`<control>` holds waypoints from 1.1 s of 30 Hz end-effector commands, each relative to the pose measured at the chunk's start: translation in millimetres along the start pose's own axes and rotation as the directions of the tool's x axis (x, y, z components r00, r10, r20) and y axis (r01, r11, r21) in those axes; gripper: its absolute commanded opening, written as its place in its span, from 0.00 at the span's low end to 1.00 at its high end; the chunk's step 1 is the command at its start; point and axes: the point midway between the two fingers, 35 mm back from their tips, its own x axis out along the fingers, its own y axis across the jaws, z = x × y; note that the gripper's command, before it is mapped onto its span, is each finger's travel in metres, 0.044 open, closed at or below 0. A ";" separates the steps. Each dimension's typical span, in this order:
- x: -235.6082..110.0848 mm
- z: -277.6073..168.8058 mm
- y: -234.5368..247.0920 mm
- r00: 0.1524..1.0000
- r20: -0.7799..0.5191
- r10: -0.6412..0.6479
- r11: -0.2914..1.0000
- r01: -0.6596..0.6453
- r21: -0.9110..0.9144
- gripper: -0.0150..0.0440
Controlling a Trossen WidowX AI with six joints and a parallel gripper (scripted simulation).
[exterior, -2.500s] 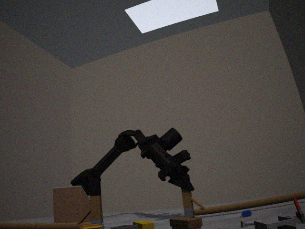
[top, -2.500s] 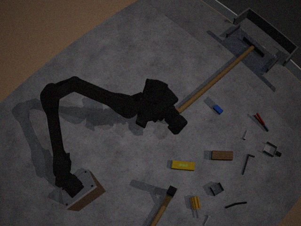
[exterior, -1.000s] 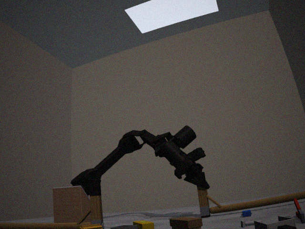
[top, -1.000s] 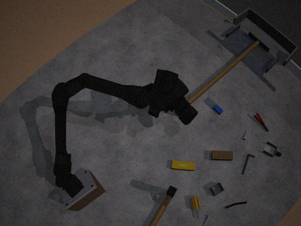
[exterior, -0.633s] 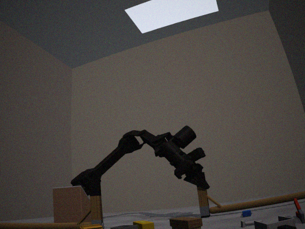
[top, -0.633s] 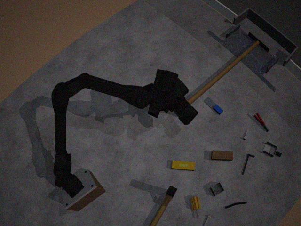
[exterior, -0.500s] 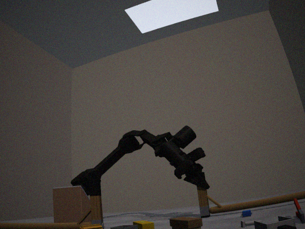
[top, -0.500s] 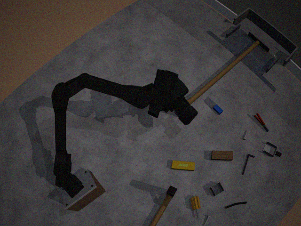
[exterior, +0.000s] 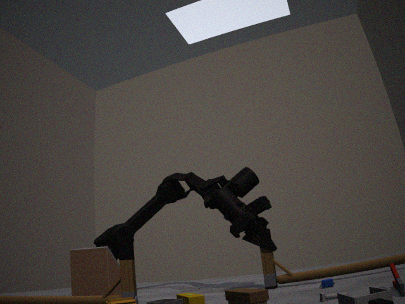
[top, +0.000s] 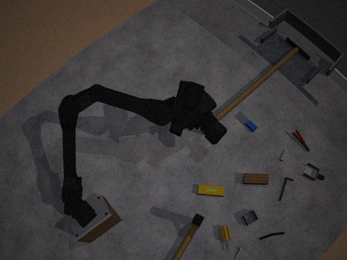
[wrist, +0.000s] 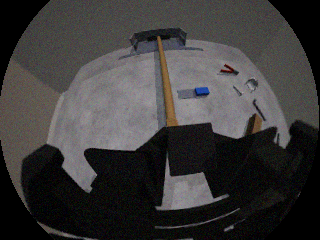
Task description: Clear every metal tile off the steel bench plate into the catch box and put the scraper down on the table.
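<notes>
At the left of the top view, the black arm rises from its grey base plate on the grey mottled tabletop and bends to the right. Its black claw is clamped on the near end of the long wooden scraper handle. From there the handle runs up and to the right, over the tabletop. Its dark flat blade is over the far part of the grey steel bench plate, close to the dark-walled catch box. I cannot tell if any metal tile lies on the plate or in the box. Below the handle, to the right of the claw, a small blue block lies on the tabletop.
</notes>
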 end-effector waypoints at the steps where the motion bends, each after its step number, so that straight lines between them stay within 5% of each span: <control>1: -6.2 -1.8 -0.8 1.000 0.004 0.000 1.000 0.001 -0.002 0.25; 33: -32.5 -24.1 -2.8 1.000 0.004 -0.004 1.000 0.004 -0.002 0.25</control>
